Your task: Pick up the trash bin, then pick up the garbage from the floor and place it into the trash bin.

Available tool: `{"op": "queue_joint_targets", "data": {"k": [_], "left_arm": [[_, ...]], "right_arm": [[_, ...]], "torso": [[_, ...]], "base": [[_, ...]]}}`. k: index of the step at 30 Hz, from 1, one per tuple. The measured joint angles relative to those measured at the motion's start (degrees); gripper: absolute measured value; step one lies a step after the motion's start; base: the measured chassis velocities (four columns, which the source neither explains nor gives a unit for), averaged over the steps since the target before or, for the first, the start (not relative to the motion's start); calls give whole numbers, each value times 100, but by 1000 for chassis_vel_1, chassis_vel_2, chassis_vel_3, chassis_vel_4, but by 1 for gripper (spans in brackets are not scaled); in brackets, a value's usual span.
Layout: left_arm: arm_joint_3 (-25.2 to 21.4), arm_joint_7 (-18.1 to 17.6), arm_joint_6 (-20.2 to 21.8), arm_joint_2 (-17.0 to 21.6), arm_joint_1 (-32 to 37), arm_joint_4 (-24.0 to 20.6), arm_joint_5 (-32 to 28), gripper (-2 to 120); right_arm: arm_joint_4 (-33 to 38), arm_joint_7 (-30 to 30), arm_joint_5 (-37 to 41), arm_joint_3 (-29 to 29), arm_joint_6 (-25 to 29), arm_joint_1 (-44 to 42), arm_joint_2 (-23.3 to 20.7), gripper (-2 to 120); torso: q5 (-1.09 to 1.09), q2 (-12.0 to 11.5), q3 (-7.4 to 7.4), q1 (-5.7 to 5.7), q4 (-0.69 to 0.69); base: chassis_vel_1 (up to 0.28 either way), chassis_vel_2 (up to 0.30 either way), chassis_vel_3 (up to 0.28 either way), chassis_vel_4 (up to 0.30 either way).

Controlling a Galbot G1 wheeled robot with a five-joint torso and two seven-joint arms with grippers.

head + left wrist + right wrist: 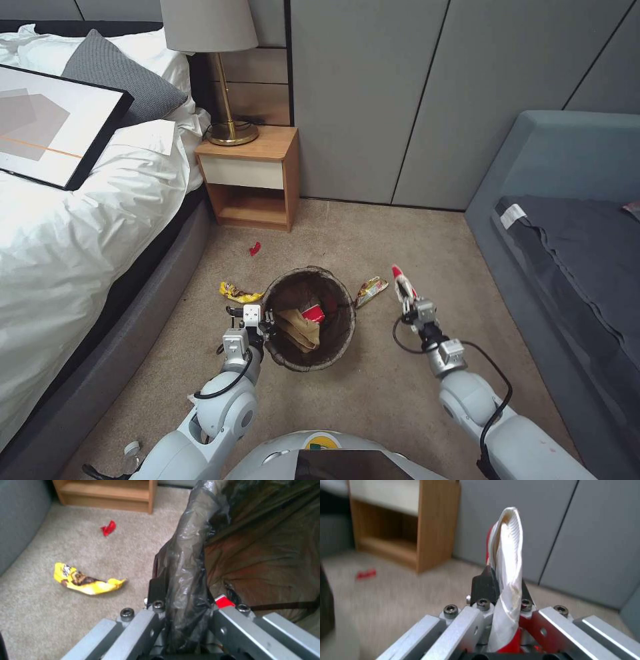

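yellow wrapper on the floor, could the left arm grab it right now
Probably not: the left gripper is shut on the trash bin rim. The yellow wrapper lies close by on open carpet.

Beige carpet [373, 393], grey panelled wall [373, 93], wooden nightstand [250, 177], white bed [73, 220].

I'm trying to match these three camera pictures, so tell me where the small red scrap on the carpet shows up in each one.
Head view: the small red scrap lies on the carpet, between the wooden nightstand and the bag-lined trash bin.
Left wrist view: the scrap lies on carpet just before the nightstand.
Right wrist view: a blurred red patch, likely the same scrap, by the nightstand.
Shared landmark: the nightstand.
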Motion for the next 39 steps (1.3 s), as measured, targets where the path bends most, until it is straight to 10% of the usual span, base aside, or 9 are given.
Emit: {"op": "queue_joint_targets", "data": {"k": [17,39], "left_arm": [[265,-5,140,-15,-50,65,-102,2],[369,-14,158,-97,-130,176,-64,2]], "right_arm": [[2468,-275,159,2,-135,77,-193,0],[2699,-800,231,-495,-43,-9,-563,0]], "torso": [[1,0,0,0,-1],[1,0,0,0,0]], "base": [[0,0,0,0],[0,0,0,0]]}}
